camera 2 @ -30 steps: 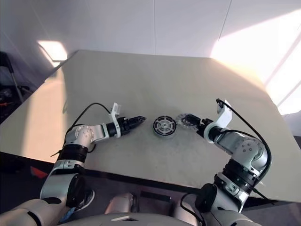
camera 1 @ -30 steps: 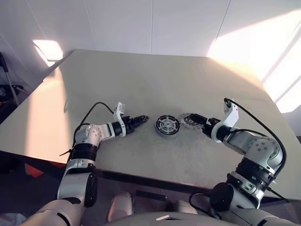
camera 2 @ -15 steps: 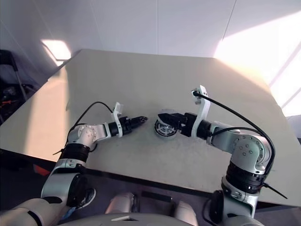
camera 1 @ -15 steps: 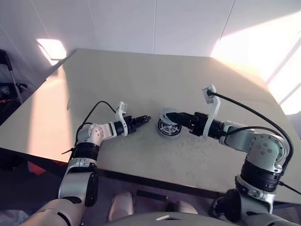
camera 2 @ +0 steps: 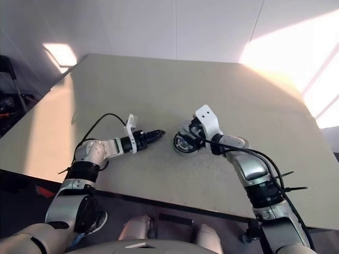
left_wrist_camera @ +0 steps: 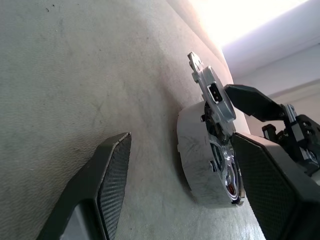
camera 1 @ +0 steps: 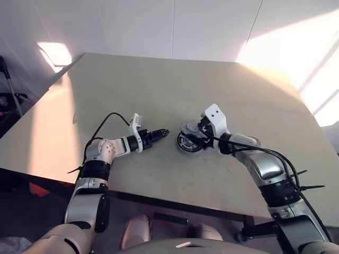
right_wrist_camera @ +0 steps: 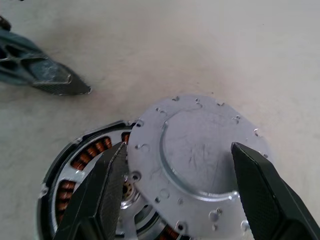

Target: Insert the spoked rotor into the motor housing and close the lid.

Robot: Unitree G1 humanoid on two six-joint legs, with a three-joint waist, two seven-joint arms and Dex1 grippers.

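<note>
The closing step was in hand: the lid [right_wrist_camera: 200, 150] lay loose beneath the open right gripper [right_wrist_camera: 175, 195], partly over the housing [right_wrist_camera: 80, 175], off-centre, the copper windings left uncovered on one side. The rotor was judged to be seated inside. Next, the lid needed to be centred and lowered flat. The right forearm was stretched in low across the table [camera 1: 159, 84]. The left gripper [camera 1: 160, 133] was parked just beside the housing, jaws apart, nothing held.
</note>
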